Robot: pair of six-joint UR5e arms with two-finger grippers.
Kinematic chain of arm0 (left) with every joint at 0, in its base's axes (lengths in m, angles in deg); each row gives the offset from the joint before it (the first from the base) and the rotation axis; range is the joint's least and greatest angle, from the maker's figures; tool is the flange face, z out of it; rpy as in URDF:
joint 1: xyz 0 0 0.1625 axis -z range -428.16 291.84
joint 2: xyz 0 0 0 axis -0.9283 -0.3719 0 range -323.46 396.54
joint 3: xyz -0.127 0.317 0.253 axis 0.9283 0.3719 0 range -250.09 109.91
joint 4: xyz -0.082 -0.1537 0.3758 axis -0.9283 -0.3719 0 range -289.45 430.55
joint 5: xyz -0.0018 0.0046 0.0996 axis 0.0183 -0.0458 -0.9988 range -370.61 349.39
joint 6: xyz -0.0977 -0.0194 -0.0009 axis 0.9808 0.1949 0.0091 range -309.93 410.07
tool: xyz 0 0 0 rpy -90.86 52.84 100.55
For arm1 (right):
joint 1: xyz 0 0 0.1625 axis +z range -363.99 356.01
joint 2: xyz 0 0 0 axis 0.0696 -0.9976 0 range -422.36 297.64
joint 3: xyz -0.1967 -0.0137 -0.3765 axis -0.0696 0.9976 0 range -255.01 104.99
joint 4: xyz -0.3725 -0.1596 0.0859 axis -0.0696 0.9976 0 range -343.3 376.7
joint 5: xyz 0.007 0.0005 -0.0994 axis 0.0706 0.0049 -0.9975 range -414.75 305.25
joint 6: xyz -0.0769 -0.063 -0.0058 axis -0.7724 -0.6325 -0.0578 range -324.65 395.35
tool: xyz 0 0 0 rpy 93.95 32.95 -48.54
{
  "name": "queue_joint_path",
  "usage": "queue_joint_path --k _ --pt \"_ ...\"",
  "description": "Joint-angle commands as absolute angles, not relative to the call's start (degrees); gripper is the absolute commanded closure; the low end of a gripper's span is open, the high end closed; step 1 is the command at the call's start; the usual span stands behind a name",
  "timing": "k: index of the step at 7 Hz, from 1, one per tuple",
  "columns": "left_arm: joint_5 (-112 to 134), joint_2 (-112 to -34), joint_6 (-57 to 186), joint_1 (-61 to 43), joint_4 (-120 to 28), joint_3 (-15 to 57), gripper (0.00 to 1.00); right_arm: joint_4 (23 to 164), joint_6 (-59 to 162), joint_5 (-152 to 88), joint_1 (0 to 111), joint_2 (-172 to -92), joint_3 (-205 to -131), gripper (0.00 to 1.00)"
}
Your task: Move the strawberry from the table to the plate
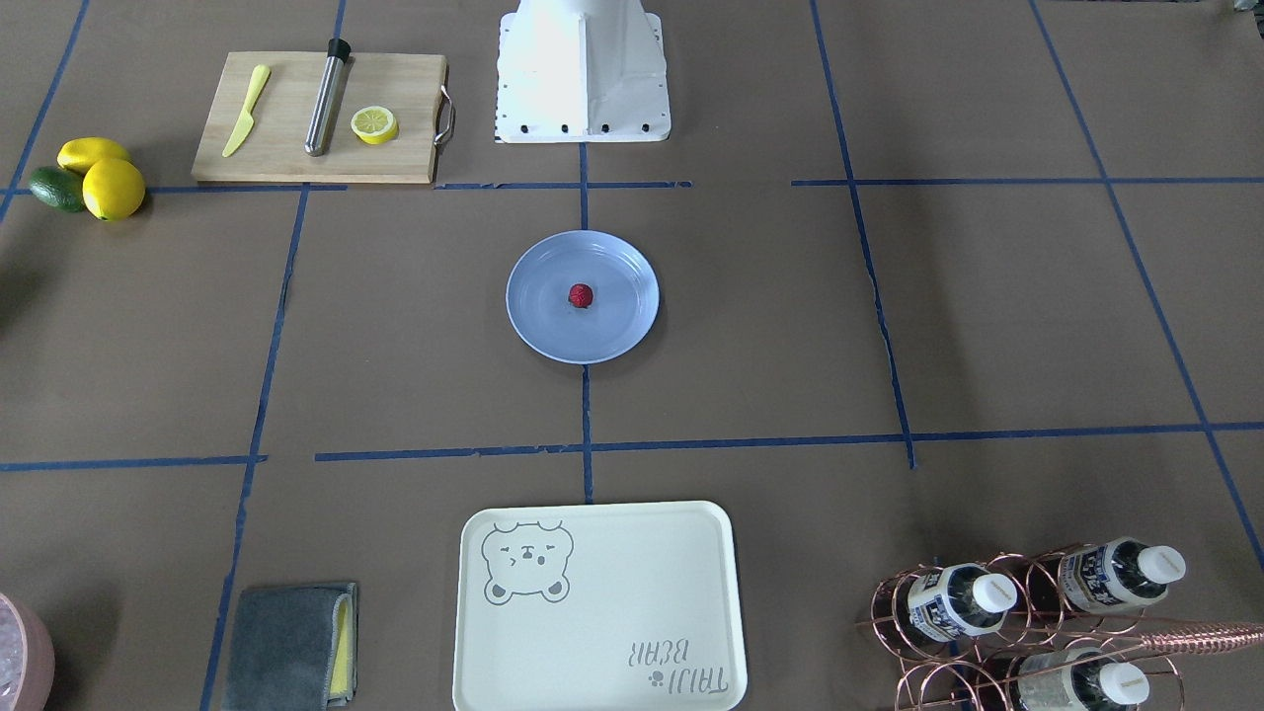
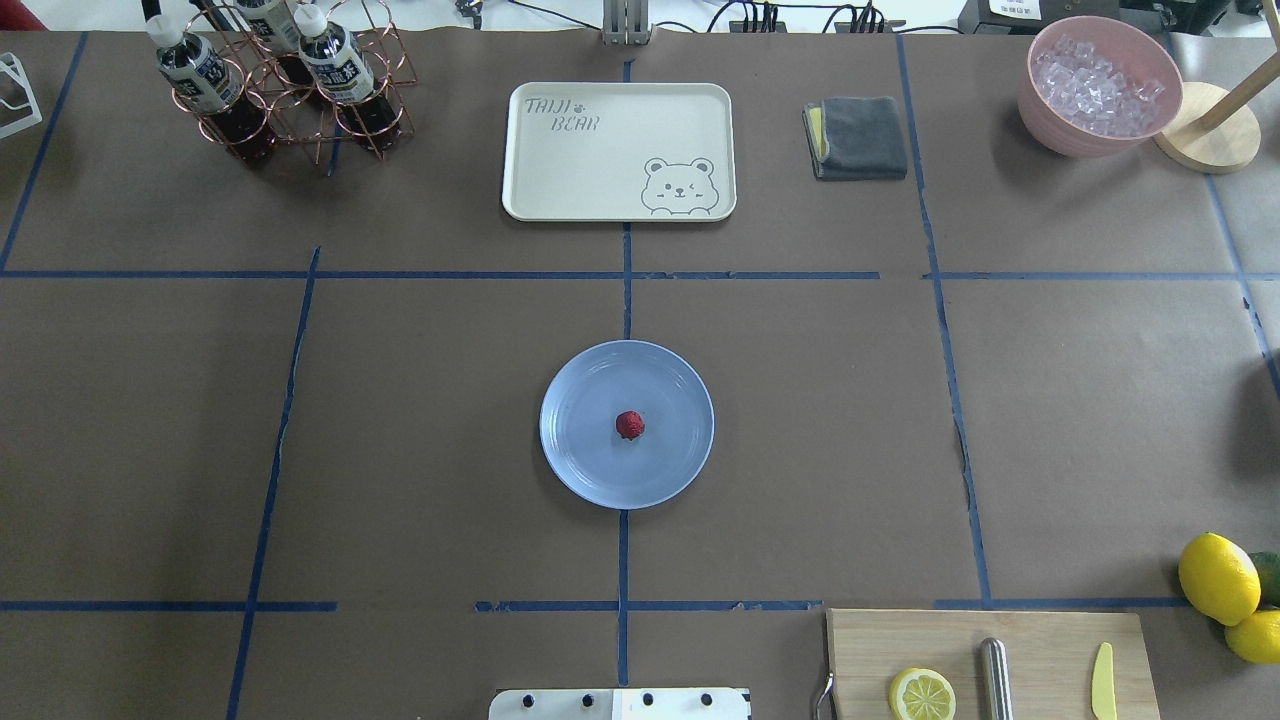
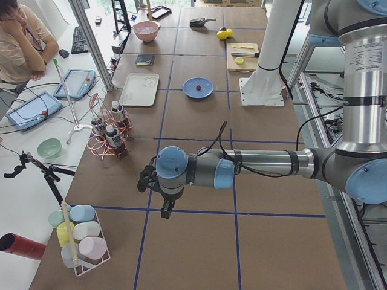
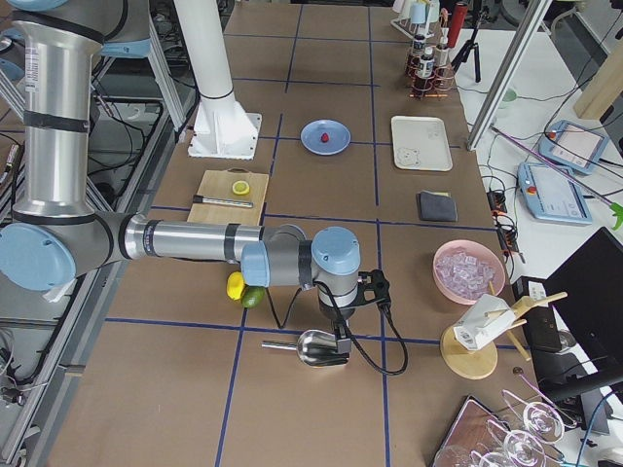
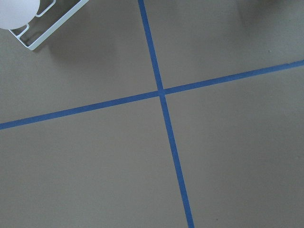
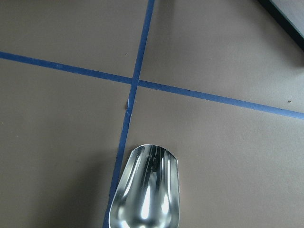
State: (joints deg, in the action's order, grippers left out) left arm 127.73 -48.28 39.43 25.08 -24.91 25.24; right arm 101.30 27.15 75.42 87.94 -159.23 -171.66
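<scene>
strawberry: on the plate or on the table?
On the plate. The strawberry rests near the middle of the light-blue plate, well inside its rim; the front-facing and overhead views agree.

Silver tubes (image 3: 266, 162), pale-blue joint caps (image 3: 172, 162), black cable (image 3: 214, 139), dark left claw (image 3: 165, 211)

Bare tabletop (image 2: 420, 430) rings the plate (image 2: 580, 450) on every side; approach from above or from either flank is open. The strawberry (image 2: 629, 425) occupies the plate's middle. Obstacles stand well apart: tray (image 2: 600, 170) on the far side, bottle rack (image 2: 290, 110) far left, cloth (image 2: 860, 137) and ice bowl (image 2: 1060, 130) far right, board (image 2: 1040, 650) and lemons (image 2: 1218, 578) near right, robot base (image 2: 620, 703) at the near edge.
</scene>
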Motion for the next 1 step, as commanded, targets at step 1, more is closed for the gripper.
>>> queue_joint_path --k 1 --pt "127.73 -48.28 39.43 25.0 -24.98 25.19 0.0 100.99 27.18 75.59 87.94 -159.31 -171.6 0.0"
